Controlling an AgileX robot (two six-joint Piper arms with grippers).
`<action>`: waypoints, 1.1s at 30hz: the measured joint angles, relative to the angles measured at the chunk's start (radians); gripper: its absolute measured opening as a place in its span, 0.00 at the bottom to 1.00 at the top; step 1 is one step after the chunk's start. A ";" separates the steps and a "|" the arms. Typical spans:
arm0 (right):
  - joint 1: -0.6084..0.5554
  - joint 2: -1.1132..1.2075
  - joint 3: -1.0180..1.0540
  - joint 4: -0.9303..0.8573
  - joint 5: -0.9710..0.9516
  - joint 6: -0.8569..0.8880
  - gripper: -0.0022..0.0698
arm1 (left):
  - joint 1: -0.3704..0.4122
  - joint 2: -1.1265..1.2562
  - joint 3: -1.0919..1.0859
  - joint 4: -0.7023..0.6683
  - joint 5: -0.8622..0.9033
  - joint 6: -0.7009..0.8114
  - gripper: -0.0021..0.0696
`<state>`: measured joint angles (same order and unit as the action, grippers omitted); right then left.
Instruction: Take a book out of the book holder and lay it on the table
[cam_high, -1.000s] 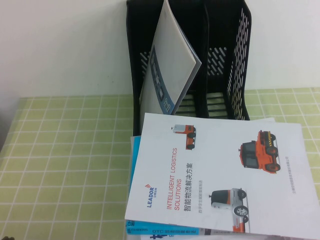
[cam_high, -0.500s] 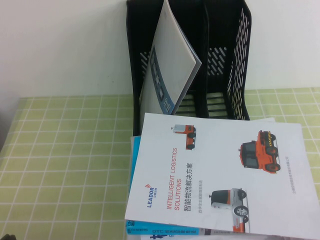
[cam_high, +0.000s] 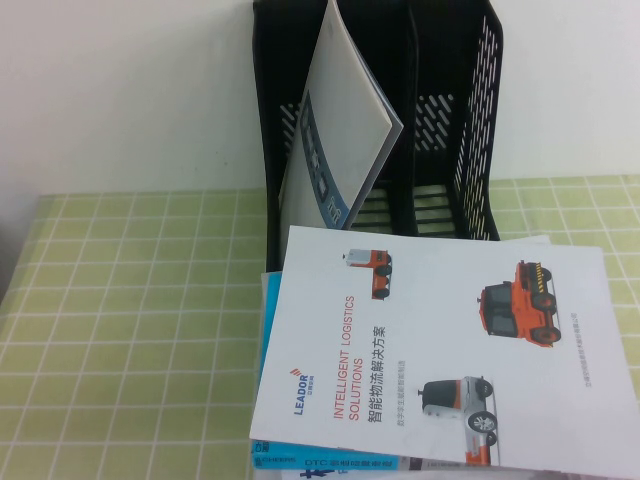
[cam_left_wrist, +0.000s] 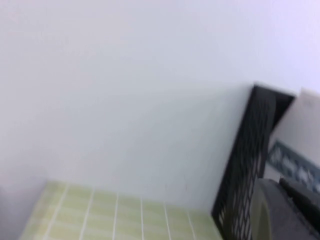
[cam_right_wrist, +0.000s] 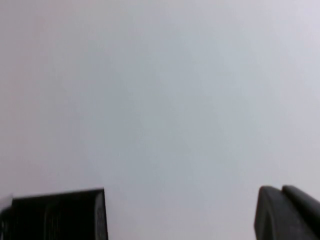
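The black book holder (cam_high: 450, 120) stands upright at the back of the tiled table (cam_high: 130, 330). It also shows in the left wrist view (cam_left_wrist: 247, 155) and the right wrist view (cam_right_wrist: 60, 215). The book with the red curved area is out of view. My left gripper (cam_left_wrist: 281, 200) is shut and empty, beside the holder's slotted left wall. My right gripper (cam_right_wrist: 282, 202) is shut and empty, facing the white wall above the holder. Neither gripper shows in the high view.
A white-grey booklet with a blue strip (cam_high: 335, 130) leans in the holder's left compartment and shows in the left wrist view (cam_left_wrist: 295, 165). The white LEADOR brochure (cam_high: 440, 340) lies flat in front of the holder on other brochures with cyan edges (cam_high: 300, 460).
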<state>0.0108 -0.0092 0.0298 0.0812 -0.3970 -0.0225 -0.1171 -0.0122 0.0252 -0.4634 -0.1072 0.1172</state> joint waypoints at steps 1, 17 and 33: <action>0.000 0.000 0.000 0.002 -0.038 0.015 0.03 | 0.000 0.000 0.000 -0.003 -0.030 0.000 0.03; 0.000 -0.001 -0.209 0.004 -0.294 0.338 0.03 | 0.000 -0.001 -0.030 0.050 -0.589 -0.430 0.03; 0.000 0.299 -0.894 -0.141 0.508 0.287 0.03 | 0.000 0.445 -0.781 0.108 0.244 -0.221 0.03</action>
<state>0.0108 0.2899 -0.8642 -0.0594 0.1112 0.2641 -0.1171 0.4330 -0.7563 -0.3550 0.1368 -0.1039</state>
